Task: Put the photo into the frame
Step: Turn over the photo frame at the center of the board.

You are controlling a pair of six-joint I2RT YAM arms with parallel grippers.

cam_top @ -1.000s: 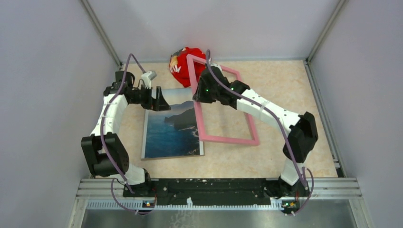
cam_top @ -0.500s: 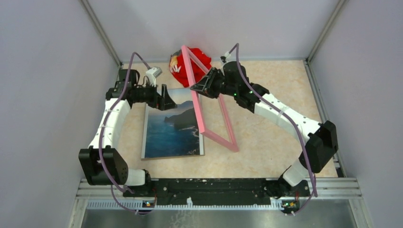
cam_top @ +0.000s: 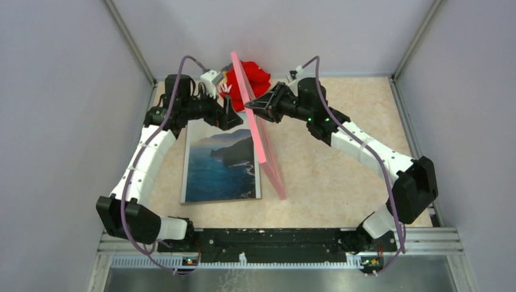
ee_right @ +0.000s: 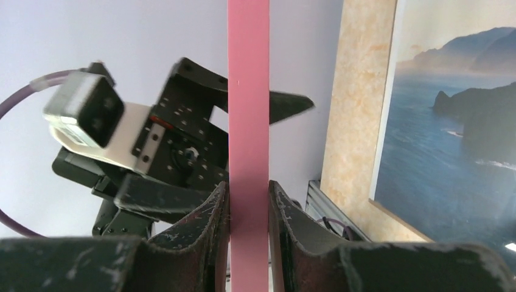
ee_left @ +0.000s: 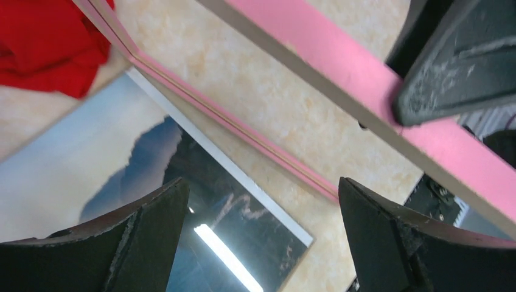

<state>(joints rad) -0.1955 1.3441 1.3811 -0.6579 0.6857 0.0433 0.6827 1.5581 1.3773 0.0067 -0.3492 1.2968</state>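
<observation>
Thin pink rectangular frame (cam_top: pixel 260 143) stands on edge, right hand (ee_right: pixel 249 201) clamped on its rail; left hand (cam_top: pixel 230 117) gapes wide alongside, above glossy landscape photo (cam_top: pixel 219 167)'s far edge.

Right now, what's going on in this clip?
The right hand is clamped on one rail of the pink frame and holds it tipped up on edge, almost vertical, with its lower rail down by the right edge of the photo. The photo lies flat, picture up, on the table and is not yet in the frame. The left hand hangs open over the photo's far end, close to the frame but gripping nothing. A red cloth sits at the back.
</observation>
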